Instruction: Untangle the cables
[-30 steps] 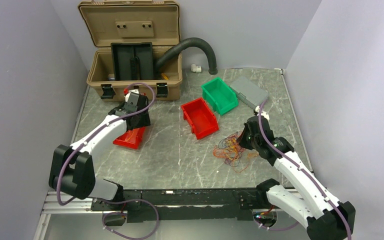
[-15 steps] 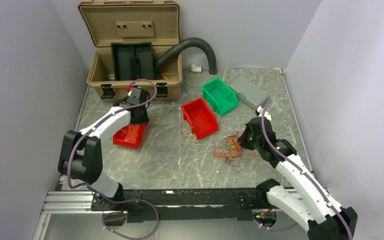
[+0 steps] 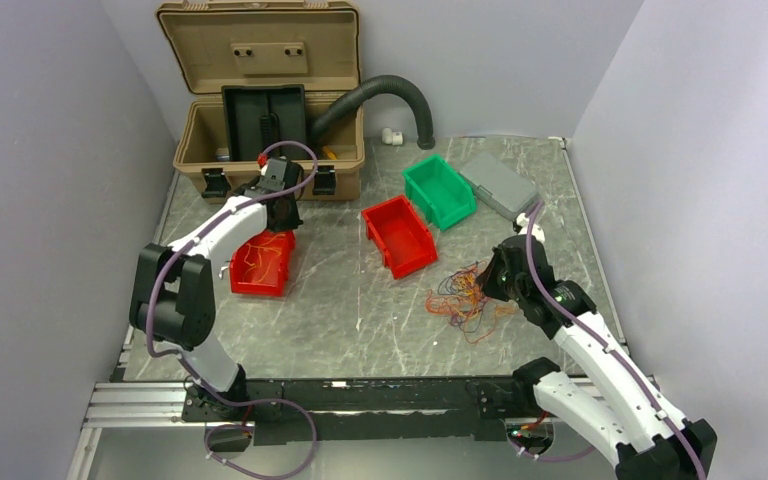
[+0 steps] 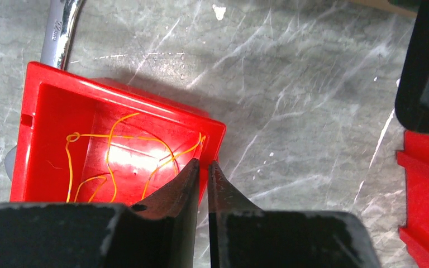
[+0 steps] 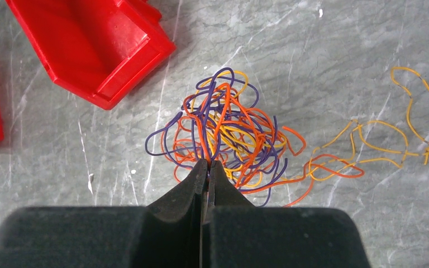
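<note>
The white-and-black left arm [image 3: 215,232] rises from its base at 7 o'clock, folds at a raised elbow and stretches its forearm toward 1 o'clock. Its black two-finger left gripper [image 4: 202,166] hangs at about 10 o'clock of the table and points down. Its jaws stand nearly together with a thin slit between them and the rim of the left red bin in it.

The white-and-black right arm [image 3: 600,360] climbs from its base at 5 o'clock toward 11 o'clock, and its wrist bends down. Its black two-finger right gripper [image 5: 206,163] sits low at about 4 o'clock, jaws pressed together, pinching strands of the thin coloured wire cables [image 5: 223,128].
</note>
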